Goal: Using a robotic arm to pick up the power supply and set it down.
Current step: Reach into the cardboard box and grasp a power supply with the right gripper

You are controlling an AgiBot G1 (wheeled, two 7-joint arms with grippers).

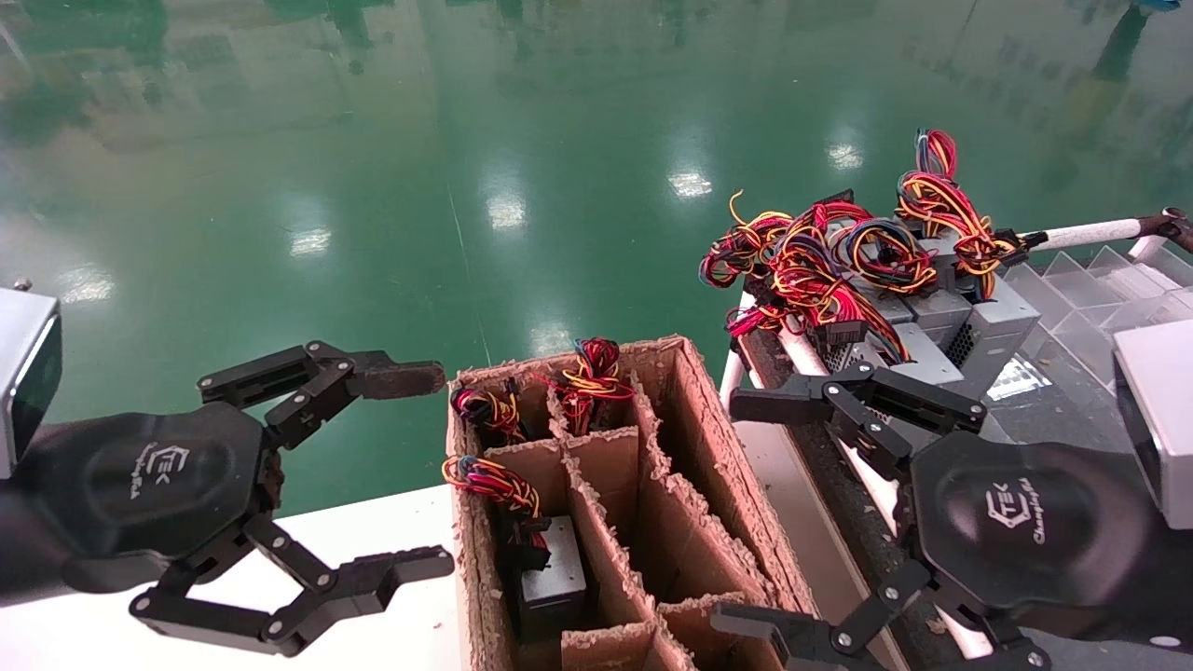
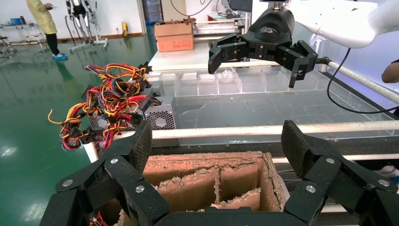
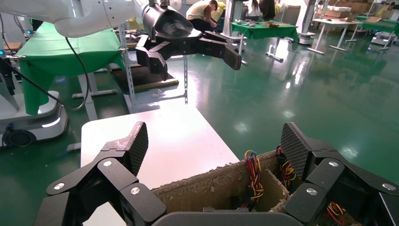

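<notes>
My right claw [image 1: 797,508] is spread wide, empty, hanging between the box [image 1: 718,485] and the rack [image 1: 1072,308]. Left claw [image 1: 410,471] is spread too, idle on the left side of the box. The supplies [image 1: 941,317] sit piled on the rack, wires on top. I'd guess a heavy, stiff, slick metal case, so I'd pinch the flat sides, not the floppy wires.
</notes>
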